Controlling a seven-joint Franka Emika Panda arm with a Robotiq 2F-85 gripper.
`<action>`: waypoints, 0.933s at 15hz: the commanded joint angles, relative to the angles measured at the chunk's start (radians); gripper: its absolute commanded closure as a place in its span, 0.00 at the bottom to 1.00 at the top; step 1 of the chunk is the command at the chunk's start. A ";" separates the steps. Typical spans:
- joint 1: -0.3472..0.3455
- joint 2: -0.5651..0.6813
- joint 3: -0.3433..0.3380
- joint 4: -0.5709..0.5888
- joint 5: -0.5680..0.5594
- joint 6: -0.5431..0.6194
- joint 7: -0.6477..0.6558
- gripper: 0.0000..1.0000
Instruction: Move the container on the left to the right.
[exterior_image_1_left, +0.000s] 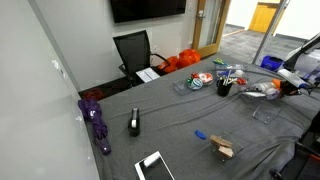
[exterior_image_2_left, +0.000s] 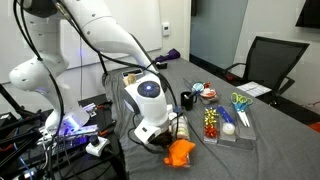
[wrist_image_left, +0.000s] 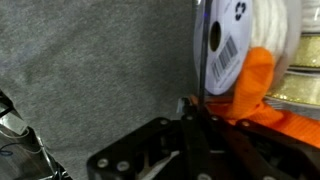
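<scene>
Grey cloth (exterior_image_1_left: 170, 110) covered the long office table, with a black chair (exterior_image_1_left: 133, 50) behind it. Much was hard to read. In the wrist view the gripper (wrist_image_left: 190, 108) filled the bottom, its dark fingers drawn almost together at the rim of the container (wrist_image_left: 250, 45), which was cut off by the right edge. In an exterior view the white arm (exterior_image_2_left: 140, 95) hid part of the container (exterior_image_2_left: 180, 152), with an orange patch below the wrist. In an exterior view it was a small clear blur (exterior_image_1_left: 262, 90) by the robot.

Through the clear plastic showed a white spool with a white barcode label (wrist_image_left: 225, 55) and an orange piece (wrist_image_left: 250, 85). Near it stood a dark cup of pens (exterior_image_1_left: 226, 86), a round tub with orange and blue contents (exterior_image_1_left: 200, 80), and a clear tray of small coloured bits (exterior_image_2_left: 228, 128).

The container sat close to the table's edge on the robot's side. Bare cloth lay open to the left in the wrist view, and the middle of the table was largely free.
</scene>
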 joint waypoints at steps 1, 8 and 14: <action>-0.051 -0.009 0.033 0.023 0.068 -0.006 -0.077 0.99; -0.046 -0.004 0.017 0.041 0.103 -0.014 -0.096 0.53; -0.021 -0.018 -0.014 0.031 0.060 -0.023 -0.075 0.14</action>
